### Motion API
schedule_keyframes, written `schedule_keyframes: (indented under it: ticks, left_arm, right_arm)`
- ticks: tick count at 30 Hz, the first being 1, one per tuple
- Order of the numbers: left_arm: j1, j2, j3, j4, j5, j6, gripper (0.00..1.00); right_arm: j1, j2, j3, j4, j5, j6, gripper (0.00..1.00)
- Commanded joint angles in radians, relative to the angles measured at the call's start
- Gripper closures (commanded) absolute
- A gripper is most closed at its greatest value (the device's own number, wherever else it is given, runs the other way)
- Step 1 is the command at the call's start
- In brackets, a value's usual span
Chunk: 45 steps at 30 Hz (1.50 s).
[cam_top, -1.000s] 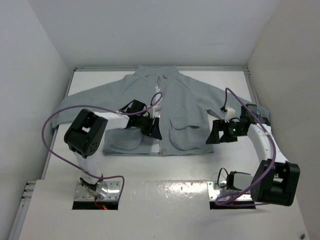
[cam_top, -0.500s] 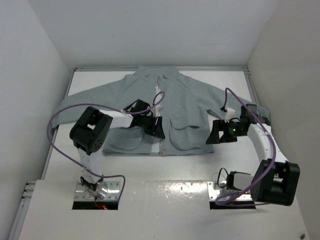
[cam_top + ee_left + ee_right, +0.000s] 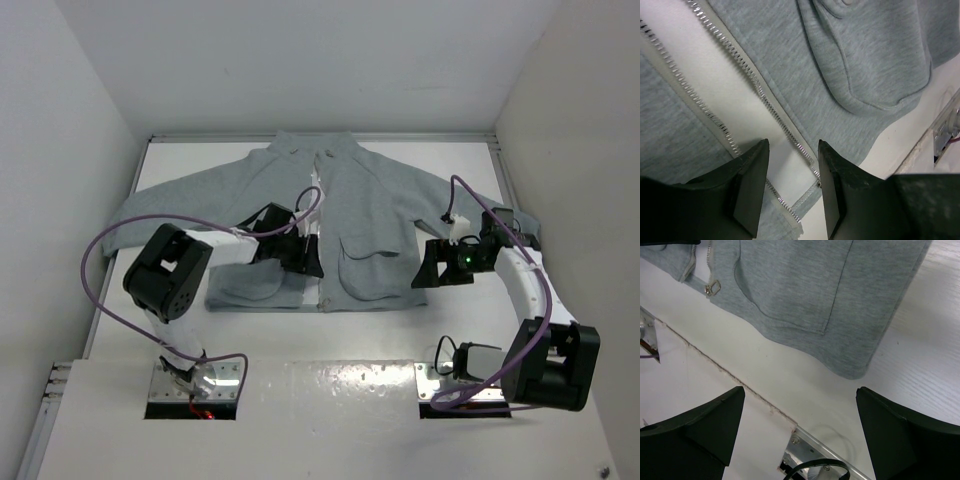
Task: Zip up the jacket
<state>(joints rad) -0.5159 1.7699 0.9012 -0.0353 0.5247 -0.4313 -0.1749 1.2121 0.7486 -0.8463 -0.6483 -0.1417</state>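
The light grey jacket lies flat and unzipped at the back of the table, collar away from me. My left gripper hangs over the lower end of the front opening. In the left wrist view its fingers stand apart with nothing between them. Below them the two rows of zipper teeth run apart over white table. My right gripper hovers off the jacket's right hem, jaws wide open and empty. The metal zipper pull shows at the hem in the right wrist view.
White walls enclose the table on the left, back and right. Purple cables loop off both arms. Metal base plates sit at the near edge, and a bracket with a black cable lies under the right gripper.
The left arm's elbow swung a little right, then back left, while its gripper stayed over the lower zipper. The right arm has not moved.
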Motion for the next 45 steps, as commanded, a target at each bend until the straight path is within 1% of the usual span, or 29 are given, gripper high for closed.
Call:
schedule_keyframes:
  ticks: [1, 5, 9, 13, 17, 19, 20, 22, 24, 29, 32, 34, 35, 37, 39, 40, 41, 43, 44, 45]
  left_arm:
    - [-0.024, 0.058, 0.03, 0.017, -0.025, -0.027, 0.51]
    - [-0.042, 0.132, 0.076, 0.008, -0.034, -0.049, 0.51]
    - [-0.053, 0.177, 0.094, 0.04, 0.035, -0.072, 0.51]
    - [-0.064, 0.186, 0.094, 0.118, 0.106, -0.101, 0.51]
    - [-0.064, 0.174, 0.094, 0.158, 0.127, -0.123, 0.51]
    - [-0.064, 0.164, 0.094, 0.169, 0.139, -0.123, 0.54]
    - [-0.064, 0.164, 0.094, 0.184, 0.139, -0.132, 0.58]
    - [-0.073, 0.164, 0.103, 0.184, 0.139, -0.132, 0.62]
    - [-0.082, 0.164, 0.113, 0.184, 0.15, -0.132, 0.62]
    - [-0.093, 0.184, 0.113, 0.215, 0.17, -0.142, 0.68]
    - [-0.093, 0.175, 0.113, 0.235, 0.188, -0.152, 0.69]
    - [-0.093, 0.166, 0.113, 0.235, 0.201, -0.152, 0.76]
    - [-0.093, 0.157, 0.113, 0.235, 0.201, -0.152, 0.77]
    - [-0.093, 0.148, 0.113, 0.235, 0.228, -0.152, 0.84]
    - [-0.093, 0.137, 0.104, 0.235, 0.25, -0.152, 0.93]
    - [-0.093, 0.125, 0.104, 0.235, 0.268, -0.14, 1.0]
    - [-0.093, 0.125, 0.094, 0.248, 0.279, -0.139, 1.0]
    - [-0.093, 0.111, 0.094, 0.261, 0.293, -0.112, 1.0]
    - [-0.093, 0.099, 0.085, 0.281, 0.32, -0.103, 1.0]
    - [-0.084, 0.089, 0.085, 0.293, 0.337, -0.103, 1.0]
  right_arm:
    - [-0.002, 0.006, 0.034, 0.01, -0.025, 0.007, 0.07]
    - [-0.003, 0.004, 0.04, 0.0, -0.021, 0.001, 0.07]
    - [-0.002, 0.006, 0.038, -0.004, -0.017, -0.002, 0.07]
    - [-0.001, 0.01, 0.038, -0.002, -0.019, -0.002, 0.07]
    - [-0.002, 0.012, 0.04, -0.002, -0.024, -0.004, 0.07]
    - [-0.002, 0.017, 0.041, 0.0, -0.027, -0.002, 0.07]
    - [-0.002, 0.017, 0.041, -0.003, -0.028, -0.002, 0.08]
    - [-0.003, 0.02, 0.038, 0.001, -0.033, -0.001, 0.08]
    - [-0.002, 0.017, 0.038, 0.0, -0.034, -0.001, 0.08]
    - [-0.002, 0.01, 0.034, -0.005, -0.033, -0.007, 0.08]
    - [-0.002, 0.01, 0.032, -0.007, -0.042, -0.007, 0.08]
    - [0.0, 0.004, 0.028, -0.005, -0.074, -0.007, 0.08]
    - [0.0, 0.0, 0.023, 0.003, -0.089, -0.009, 0.08]
    - [0.014, -0.005, 0.012, 0.019, -0.122, 0.002, 0.08]
    - [0.057, -0.017, 0.014, 0.039, -0.143, 0.011, 0.08]
    - [0.075, -0.019, 0.018, 0.049, -0.143, 0.028, 0.08]
    - [0.13, -0.014, 0.023, 0.056, -0.146, 0.034, 0.07]
    - [0.166, -0.005, 0.043, 0.09, -0.148, 0.063, 0.06]
    - [0.243, 0.006, 0.044, 0.096, -0.143, 0.07, 0.06]
    - [0.265, 0.01, 0.054, 0.105, -0.134, 0.08, 0.06]
